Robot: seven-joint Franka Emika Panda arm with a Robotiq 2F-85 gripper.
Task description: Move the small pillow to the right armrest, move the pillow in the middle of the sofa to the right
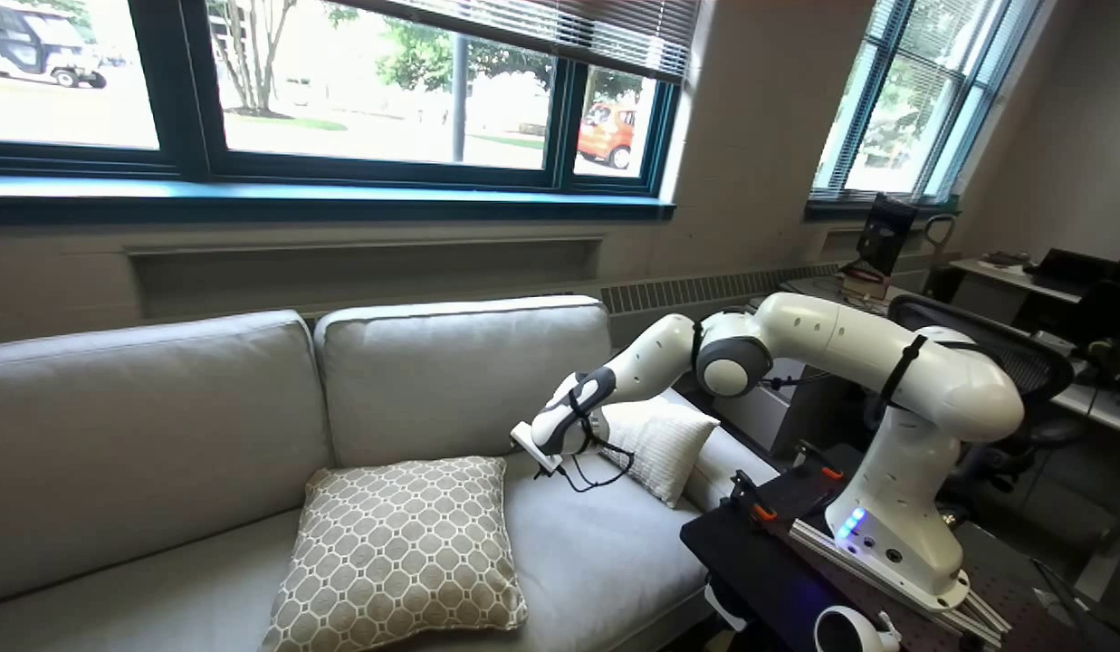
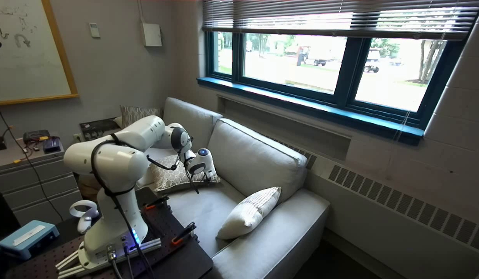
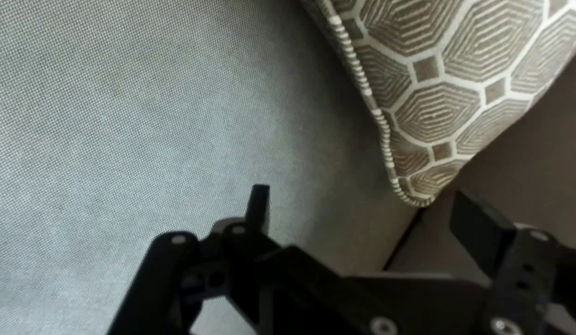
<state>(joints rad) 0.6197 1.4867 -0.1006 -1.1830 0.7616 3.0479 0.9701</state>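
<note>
The small pillow (image 1: 661, 444), plain and white, leans tilted against the inner side of the right armrest (image 2: 278, 242); the arm covers part of it in an exterior view. The pillow in the middle of the sofa (image 1: 401, 552), beige with white lattice, rests on the seat of the sofa (image 1: 573, 534). In the wrist view a piped corner of this lattice pillow (image 3: 432, 107) points down toward my gripper (image 3: 368, 217). Its jaws are wide apart, with sofa fabric and the tip of that corner visible between them. The gripper hangs near the back cushion, beside the lattice pillow's rear corner and apart from it.
Two back cushions (image 1: 464, 380) rise behind the seat. My arm's base stands on a dark table (image 2: 185, 252) with orange-tipped clamps, close to the sofa's front. Another patterned pillow (image 2: 136, 114) sits at the far end. A headset controller (image 2: 84, 213) lies beside the base.
</note>
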